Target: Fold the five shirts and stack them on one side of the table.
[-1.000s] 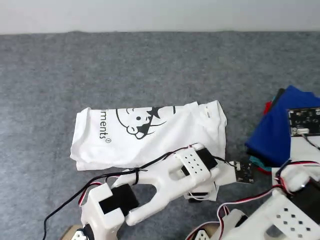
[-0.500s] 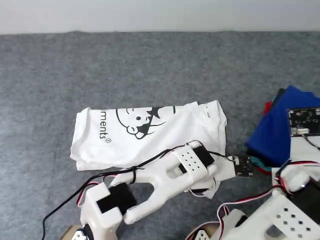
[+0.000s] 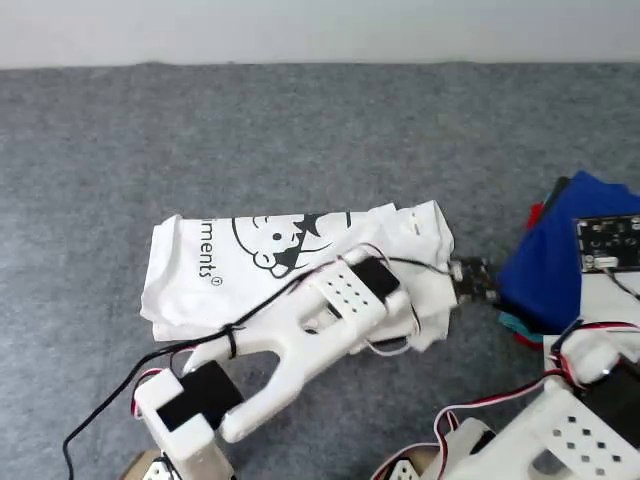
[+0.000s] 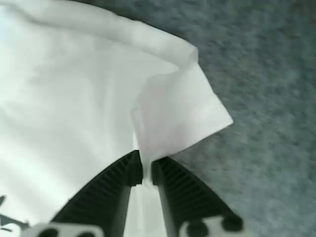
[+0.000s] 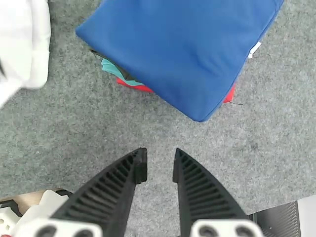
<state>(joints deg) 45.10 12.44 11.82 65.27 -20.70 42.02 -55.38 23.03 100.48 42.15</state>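
The left wrist view shows what the arm hides in the high view: the left gripper (image 4: 145,170) is clamped on a thin fold of the white shirt (image 4: 69,98), and a loose flap of cloth sticks out past the shirt's edge over the grey table (image 4: 266,74). From above, the white shirt lies near the middle of the table, folded into a long rectangle with its black print facing up. The left arm (image 3: 300,335) lies across its near right part. A stack (image 3: 555,255) of folded shirts sits at the table's right edge. In the right wrist view a blue shirt (image 5: 187,49) tops it, with teal, red and dark edges peeking out beneath. The right gripper (image 5: 159,168) hangs near it over bare table, fingers slightly apart and holding nothing.
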